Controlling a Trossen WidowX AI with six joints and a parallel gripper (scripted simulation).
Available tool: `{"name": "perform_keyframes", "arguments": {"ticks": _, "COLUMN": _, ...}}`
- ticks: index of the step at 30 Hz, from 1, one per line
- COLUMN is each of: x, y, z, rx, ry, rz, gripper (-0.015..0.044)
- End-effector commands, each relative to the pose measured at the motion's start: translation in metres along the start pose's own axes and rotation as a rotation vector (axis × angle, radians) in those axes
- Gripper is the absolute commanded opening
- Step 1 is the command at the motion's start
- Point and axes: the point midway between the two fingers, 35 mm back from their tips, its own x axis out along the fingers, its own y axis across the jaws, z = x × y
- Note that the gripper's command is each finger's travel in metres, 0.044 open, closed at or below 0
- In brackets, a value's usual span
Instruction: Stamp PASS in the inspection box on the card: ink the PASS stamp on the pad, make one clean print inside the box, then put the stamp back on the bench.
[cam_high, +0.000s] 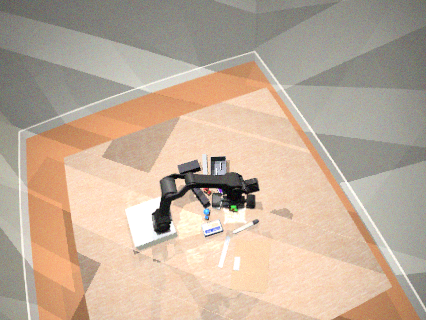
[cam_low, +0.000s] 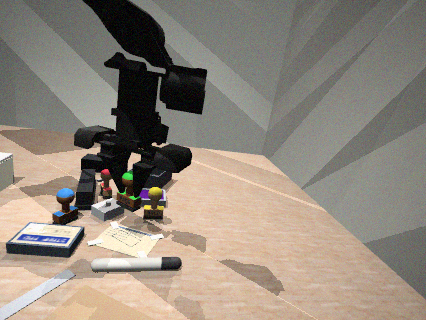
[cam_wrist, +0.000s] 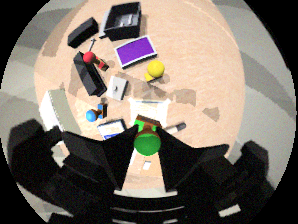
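Note:
My gripper (cam_wrist: 147, 128) (cam_low: 128, 172) (cam_high: 233, 202) is shut on the green-knobbed stamp (cam_wrist: 147, 143) (cam_low: 128, 179) and holds it upright, low over the bench. The stamp hangs by the edge of the cream card (cam_wrist: 148, 107) (cam_low: 127, 239) (cam_high: 234, 216) with its outlined box. I cannot tell whether the stamp touches the card. The purple ink pad (cam_wrist: 136, 51) (cam_low: 145, 192) lies just beyond the card. A yellow-knobbed stamp (cam_wrist: 154, 70) (cam_low: 154, 193) stands between pad and card.
A red-knobbed stamp (cam_wrist: 91, 58) (cam_low: 105, 174), a blue-knobbed stamp (cam_wrist: 92, 115) (cam_low: 65, 195), a grey block (cam_wrist: 117, 87) (cam_low: 107, 209) and black blocks (cam_low: 86, 187) stand close by. A blue-and-white box (cam_low: 45, 238), a marker (cam_low: 135, 263) and a ruler (cam_high: 224, 251) lie in front.

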Motion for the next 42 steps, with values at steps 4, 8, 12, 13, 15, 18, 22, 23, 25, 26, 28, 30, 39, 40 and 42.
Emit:
{"name": "perform_keyframes", "arguments": {"ticks": 4, "x": 0.001, "y": -0.001, "z": -0.001, "rx": -0.014, "ry": -0.006, "rz": -0.009, "gripper": 0.0}}
{"name": "perform_keyframes", "arguments": {"ticks": 8, "x": 0.004, "y": -0.001, "z": -0.001, "rx": -0.014, "ry": -0.006, "rz": -0.009, "gripper": 0.0}}
{"name": "perform_keyframes", "arguments": {"ticks": 12, "x": 0.007, "y": -0.001, "z": -0.001, "rx": -0.014, "ry": -0.006, "rz": -0.009, "gripper": 0.0}}
{"name": "perform_keyframes", "arguments": {"ticks": 13, "x": 0.007, "y": -0.001, "z": -0.001, "rx": -0.014, "ry": -0.006, "rz": -0.009, "gripper": 0.0}}
{"name": "perform_keyframes", "arguments": {"ticks": 15, "x": 0.009, "y": -0.001, "z": -0.001, "rx": -0.014, "ry": -0.006, "rz": -0.009, "gripper": 0.0}}
{"name": "perform_keyframes", "arguments": {"ticks": 18, "x": 0.011, "y": -0.001, "z": 0.0, "rx": -0.014, "ry": -0.006, "rz": -0.009, "gripper": 0.0}}
{"name": "perform_keyframes", "arguments": {"ticks": 22, "x": 0.013, "y": -0.002, "z": 0.0, "rx": -0.014, "ry": -0.006, "rz": -0.009, "gripper": 0.0}}
{"name": "perform_keyframes", "arguments": {"ticks": 23, "x": 0.014, "y": -0.002, "z": 0.0, "rx": -0.014, "ry": -0.006, "rz": -0.009, "gripper": 0.0}}
{"name": "perform_keyframes", "arguments": {"ticks": 25, "x": 0.015, "y": -0.002, "z": 0.0, "rx": -0.014, "ry": -0.006, "rz": -0.009, "gripper": 0.0}}
{"name": "perform_keyframes", "arguments": {"ticks": 26, "x": 0.016, "y": -0.002, "z": 0.0, "rx": -0.014, "ry": -0.006, "rz": -0.009, "gripper": 0.0}}
{"name": "perform_keyframes", "arguments": {"ticks": 28, "x": 0.017, "y": -0.002, "z": 0.0, "rx": -0.014, "ry": -0.006, "rz": -0.009, "gripper": 0.0}}
{"name": "perform_keyframes", "arguments": {"ticks": 30, "x": 0.019, "y": -0.002, "z": 0.0, "rx": -0.014, "ry": -0.006, "rz": -0.009, "gripper": 0.0}}
{"name": "perform_keyframes", "arguments": {"ticks": 39, "x": 0.025, "y": -0.002, "z": 0.0, "rx": -0.014, "ry": -0.006, "rz": -0.009, "gripper": 0.0}}
{"name": "perform_keyframes", "arguments": {"ticks": 40, "x": 0.026, "y": -0.002, "z": 0.0, "rx": -0.014, "ry": -0.006, "rz": -0.009, "gripper": 0.0}}
{"name": "perform_keyframes", "arguments": {"ticks": 42, "x": 0.027, "y": -0.002, "z": 0.0, "rx": -0.014, "ry": -0.006, "rz": -0.009, "gripper": 0.0}}
